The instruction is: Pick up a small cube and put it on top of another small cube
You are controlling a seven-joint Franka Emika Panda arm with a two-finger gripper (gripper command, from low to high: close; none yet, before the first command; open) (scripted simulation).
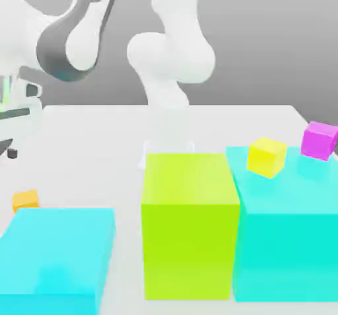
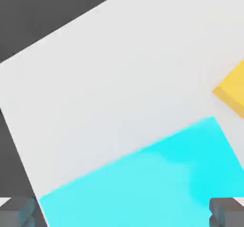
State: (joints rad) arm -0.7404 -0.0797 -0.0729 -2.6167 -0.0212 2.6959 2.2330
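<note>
At the left edge of the exterior view, the gripper (image 1: 8,150) of a white Franka Emika Panda arm (image 1: 173,49) hangs over a pale tabletop (image 1: 125,142), its two fingers spread wide, as the hand view shows with a fingertip in each bottom corner. The small orange cube (image 1: 26,200) sits on the tabletop at lower left of the exterior view, just behind a low cyan block (image 1: 59,247); the hand view catches it cut off by the frame's right edge. Seen in the exterior view alone are a tall lime block (image 1: 190,241) at lower center and, at lower right, a large turquoise block (image 1: 287,247) bearing a small yellow cube (image 1: 267,158) and a small magenta cube (image 1: 319,140).
</note>
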